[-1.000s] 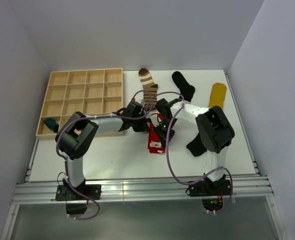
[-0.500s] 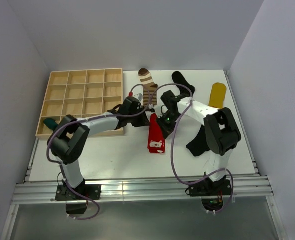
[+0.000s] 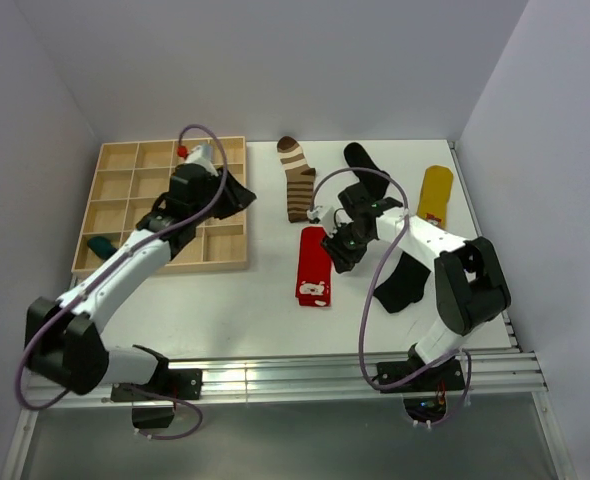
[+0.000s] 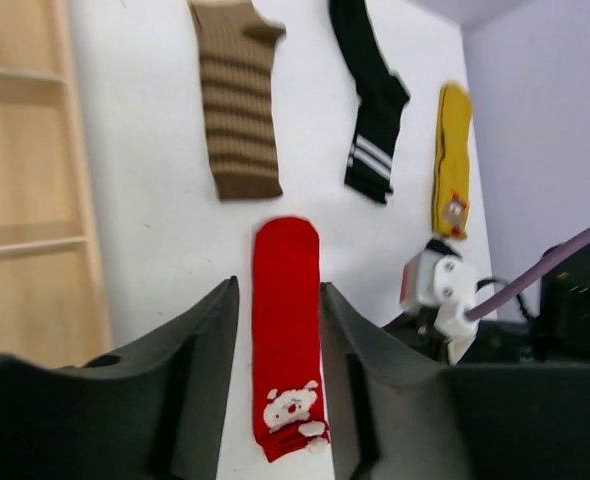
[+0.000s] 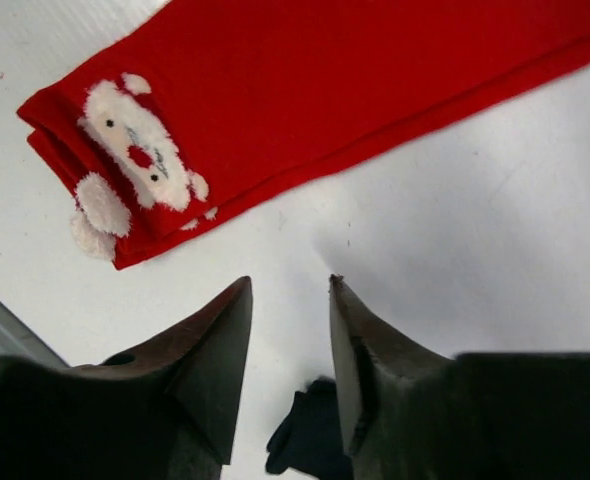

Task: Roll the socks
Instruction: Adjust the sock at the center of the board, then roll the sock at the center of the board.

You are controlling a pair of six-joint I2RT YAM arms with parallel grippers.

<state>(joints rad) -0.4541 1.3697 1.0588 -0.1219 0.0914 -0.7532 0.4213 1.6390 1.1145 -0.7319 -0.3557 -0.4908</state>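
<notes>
The red sock (image 3: 313, 265) with a white cartoon patch lies flat mid-table, also in the wrist views (image 4: 287, 340) (image 5: 305, 90). My left gripper (image 3: 237, 190) hovers open over the tray's right side, well left of that sock and high above it (image 4: 278, 295). My right gripper (image 3: 339, 248) stands open just right of the red sock, low over bare table (image 5: 290, 283). Behind lie the brown striped sock (image 3: 297, 178), the black sock with white bands (image 3: 365, 165) and the yellow sock (image 3: 435, 192). A plain black sock (image 3: 405, 282) lies at the right. A teal sock (image 3: 102, 246) sits in a tray cell.
A wooden tray (image 3: 135, 145) with several cells fills the left of the table; its edge shows in the left wrist view (image 4: 25, 170). Grey walls close in on the left, back and right. A metal rail runs along the near edge.
Both grippers have opened and let go of the red sock, which now lies flat. The left arm has swung back left over the tray. The right gripper has shifted slightly right.
</notes>
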